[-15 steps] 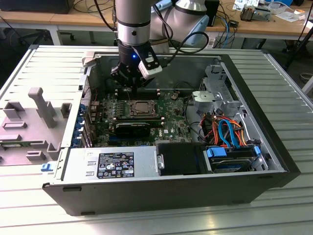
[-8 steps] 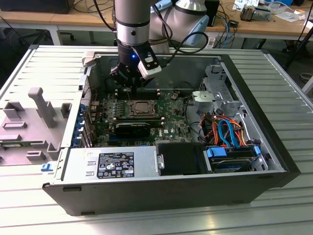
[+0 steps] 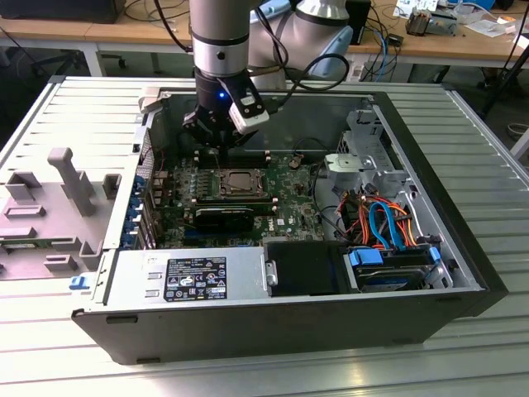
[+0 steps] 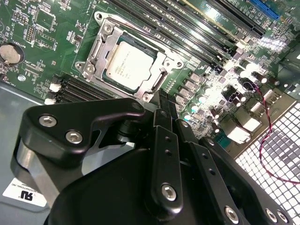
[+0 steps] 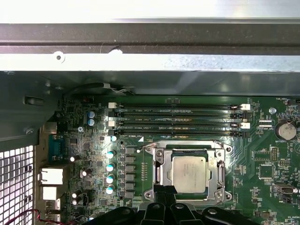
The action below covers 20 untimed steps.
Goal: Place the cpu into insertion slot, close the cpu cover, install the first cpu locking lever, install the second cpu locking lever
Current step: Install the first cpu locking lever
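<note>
One cpu (image 5: 189, 174) is being shown seated in one insertion slot (image 5: 160, 174), framed by one cpu cover (image 5: 218, 174). Four long memory slots (image 5: 178, 119) are being counted beside it. One gripper (image 5: 165, 194) is being seen.

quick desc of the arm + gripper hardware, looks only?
Arm: silver-grey tube with a black joint band, pale grey-blue cap, black cables alongside, a small blue light. Gripper: matte black, angular linkage plates with silver screw heads. A white-and-black camera module is mounted beside it.

little legible text on labels (image 3: 197, 279) or chips
</note>
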{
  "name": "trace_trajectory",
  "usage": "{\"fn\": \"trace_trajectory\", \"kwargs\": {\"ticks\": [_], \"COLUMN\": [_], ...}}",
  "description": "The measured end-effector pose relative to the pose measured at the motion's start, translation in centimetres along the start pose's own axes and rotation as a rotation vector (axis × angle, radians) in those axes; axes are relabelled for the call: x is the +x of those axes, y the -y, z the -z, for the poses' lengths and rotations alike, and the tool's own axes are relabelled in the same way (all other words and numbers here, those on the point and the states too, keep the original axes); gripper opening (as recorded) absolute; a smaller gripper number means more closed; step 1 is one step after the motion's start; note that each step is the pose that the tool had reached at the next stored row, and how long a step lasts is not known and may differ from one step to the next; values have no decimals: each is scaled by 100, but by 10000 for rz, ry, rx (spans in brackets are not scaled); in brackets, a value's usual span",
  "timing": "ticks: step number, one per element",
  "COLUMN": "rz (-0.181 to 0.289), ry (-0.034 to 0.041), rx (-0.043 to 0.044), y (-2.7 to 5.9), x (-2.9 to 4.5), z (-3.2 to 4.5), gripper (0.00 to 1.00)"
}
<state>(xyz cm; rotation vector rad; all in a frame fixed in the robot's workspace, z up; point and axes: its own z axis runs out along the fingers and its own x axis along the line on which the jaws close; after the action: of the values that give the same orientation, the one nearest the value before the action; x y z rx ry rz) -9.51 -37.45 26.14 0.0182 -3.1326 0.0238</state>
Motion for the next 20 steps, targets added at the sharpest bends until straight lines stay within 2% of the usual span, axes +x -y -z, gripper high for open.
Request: {"fn": "trace_trajectory", "kwargs": {"ticks": [14, 20], "rz": [-1, 0], "ry": [-1, 1], "rx": [0, 0], "y": [0, -1], "x": [23, 68], "z": [7, 6], "gripper": [11, 11]}}
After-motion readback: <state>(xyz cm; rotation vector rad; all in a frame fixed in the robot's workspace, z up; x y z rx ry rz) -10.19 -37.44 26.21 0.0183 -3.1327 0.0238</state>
